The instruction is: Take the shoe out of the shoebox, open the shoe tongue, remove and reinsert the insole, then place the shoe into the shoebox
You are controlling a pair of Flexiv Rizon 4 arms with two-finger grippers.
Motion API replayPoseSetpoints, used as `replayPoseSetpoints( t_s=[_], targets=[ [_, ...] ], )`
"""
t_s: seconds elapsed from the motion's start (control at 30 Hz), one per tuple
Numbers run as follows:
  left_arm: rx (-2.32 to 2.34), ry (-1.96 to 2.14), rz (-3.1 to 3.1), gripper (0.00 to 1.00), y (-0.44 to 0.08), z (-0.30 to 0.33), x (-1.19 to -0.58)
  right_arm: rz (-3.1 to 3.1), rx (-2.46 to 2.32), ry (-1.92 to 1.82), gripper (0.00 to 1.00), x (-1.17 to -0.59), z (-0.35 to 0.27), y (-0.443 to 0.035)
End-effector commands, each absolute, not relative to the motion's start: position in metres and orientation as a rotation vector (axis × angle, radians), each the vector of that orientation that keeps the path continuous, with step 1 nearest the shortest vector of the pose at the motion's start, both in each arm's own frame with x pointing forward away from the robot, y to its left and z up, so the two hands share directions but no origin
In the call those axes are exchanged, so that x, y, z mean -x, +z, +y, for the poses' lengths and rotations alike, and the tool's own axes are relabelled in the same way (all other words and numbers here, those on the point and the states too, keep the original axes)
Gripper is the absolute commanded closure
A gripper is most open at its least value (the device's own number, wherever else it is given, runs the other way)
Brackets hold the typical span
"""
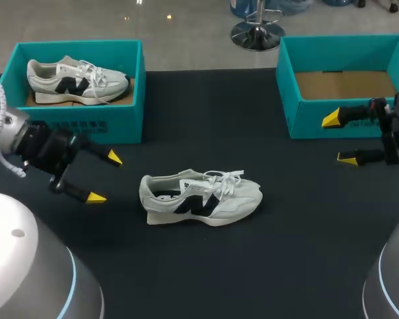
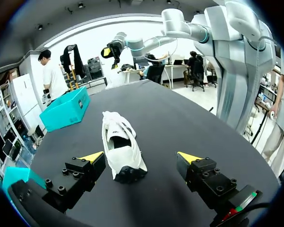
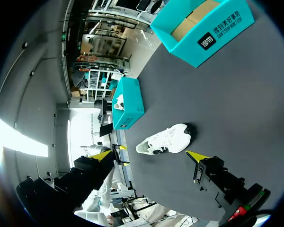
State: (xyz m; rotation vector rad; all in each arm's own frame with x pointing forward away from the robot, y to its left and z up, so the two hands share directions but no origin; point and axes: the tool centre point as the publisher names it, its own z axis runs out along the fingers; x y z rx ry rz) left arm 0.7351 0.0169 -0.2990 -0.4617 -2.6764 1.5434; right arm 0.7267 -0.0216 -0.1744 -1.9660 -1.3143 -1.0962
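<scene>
Left gripper (image 1: 105,177) and right gripper (image 1: 339,139) are hanging open; we are logging shoe (image 1: 201,198) lying apart from left shoebox (image 1: 80,126), right shoebox (image 1: 306,121).

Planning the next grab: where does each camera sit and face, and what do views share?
Head: above, behind, looking down on the table; left gripper, right gripper at its sides.
Left wrist: on that wrist, facing the loose shoe; own open fingers show.
Right wrist: on that wrist, facing that shoe; own open fingers show.
Shared: all show the shoe.
</scene>
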Motion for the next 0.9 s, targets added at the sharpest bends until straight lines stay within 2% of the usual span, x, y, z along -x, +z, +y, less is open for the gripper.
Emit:
replayPoseSetpoints(
  t_s=[0.03,0.13,0.9],
  targets=[
    [-0.051,1.997,-2.660,0.00,-0.305,0.019,-0.730,-1.314,1.971,-1.095,0.00,-0.726,-0.021,-0.174],
    [-0.249,1.995,-2.642,0.00,-0.318,0.015,-0.736,-1.314,1.971,-1.095,0.00,-0.726,-0.021,-0.174],
    [-0.192,1.830,-2.708,0.00,-0.375,-0.001,-0.745,-1.314,1.971,-1.095,0.00,-0.726,-0.021,-0.174]
  ],
)
